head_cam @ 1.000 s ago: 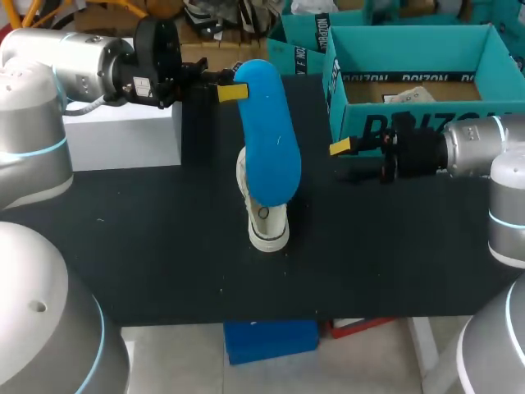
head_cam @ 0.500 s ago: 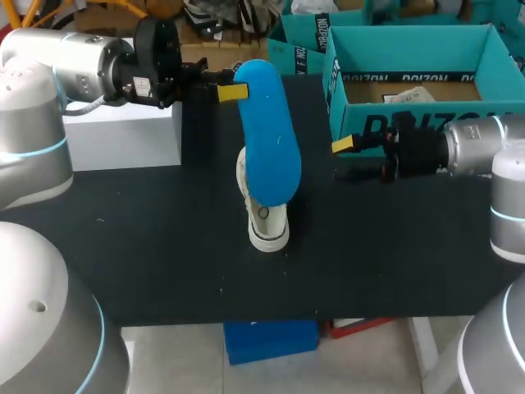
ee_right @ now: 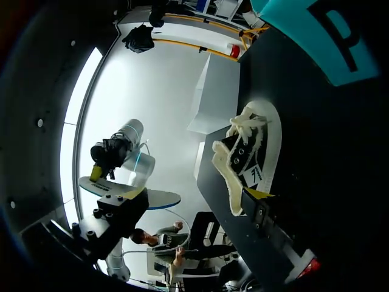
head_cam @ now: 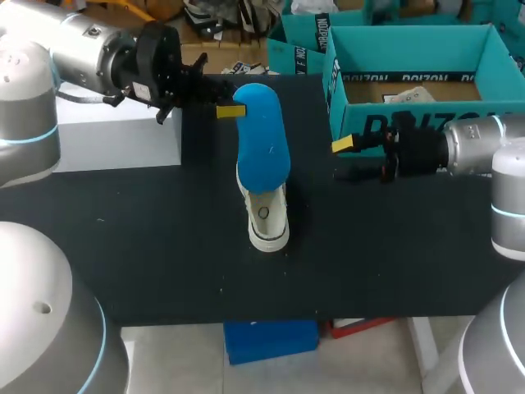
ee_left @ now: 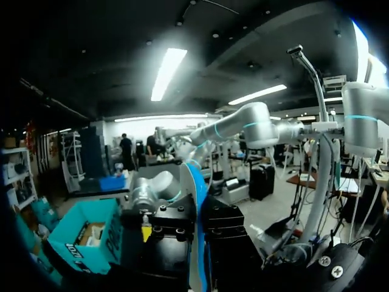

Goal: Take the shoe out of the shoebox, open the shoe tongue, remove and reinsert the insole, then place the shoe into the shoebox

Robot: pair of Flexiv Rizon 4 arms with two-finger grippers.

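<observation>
left jaws: clamped on the top end of the insole [head_cam: 262, 144], from both sides; in the left wrist view a thin blue strip edge-on between the two black finger blocks.
left gripper [head_cam: 232, 111]: upper middle of the head view, one yellow tip showing against the insole's left edge; arm in from the upper left corner.
right jaws: wide apart, nothing between them; in the right wrist view one yellow-tipped finger [ee_right: 261, 193] on each side, shoe ahead of them.
right gripper [head_cam: 344, 146]: right of centre in the head view, pointing left, just in front of the shoebox's front wall; arm in from the right edge.
insole: blue, held up off the table, long side near upright, upper centre of the head view; lower end overlapping the shoe's opening, inside or just above cannot tell.
shoe [head_cam: 268, 220]: centre of the head view, standing on its sole on the table, out of the shoebox; pale sole and laces, dark upper in the right wrist view; well apart from the right gripper.
shoebox [head_cam: 369, 115]: teal, open, upper right of the head view, on the table's far right part; paper lying inside.
table [head_cam: 164, 246]: black top, across the middle of the head view.
white box [head_cam: 123, 135]: left of the head view, under the left arm.
</observation>
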